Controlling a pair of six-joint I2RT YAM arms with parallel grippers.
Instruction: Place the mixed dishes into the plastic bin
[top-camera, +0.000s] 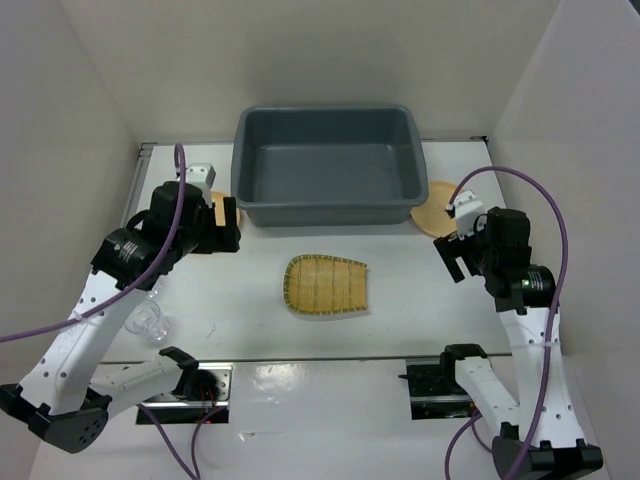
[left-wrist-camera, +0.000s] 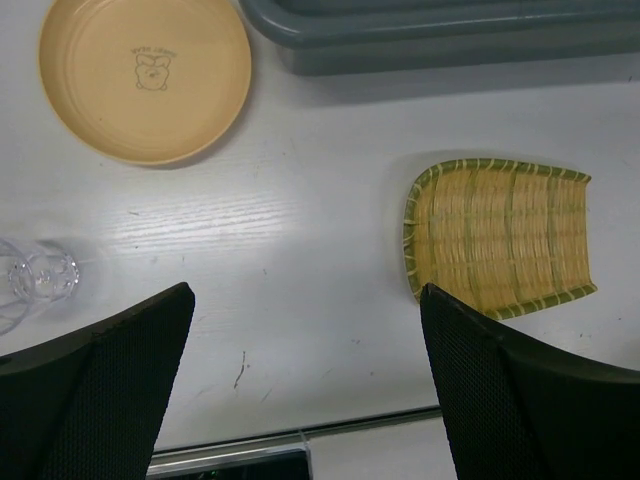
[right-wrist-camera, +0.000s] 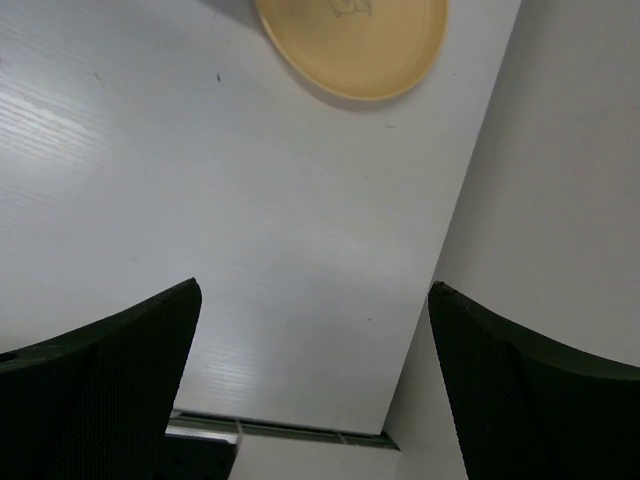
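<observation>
The dark grey plastic bin stands at the back centre with nothing in it. In front of it, mid-table, lies the yellow woven bamboo tray. One tan plate lies left of the bin, partly hidden by my left gripper, which hovers open above the table. The left wrist view shows that plate, the tray and the clear cup around my open left gripper. The cup stands near the left arm. A second plate lies right of the bin, beyond my open right gripper, and shows at the right wrist view's top.
White walls close in the table on the left, back and right; the right wall is close beside my right gripper. The bin's rim runs along the top of the left wrist view. Both arm bases sit at the near edge.
</observation>
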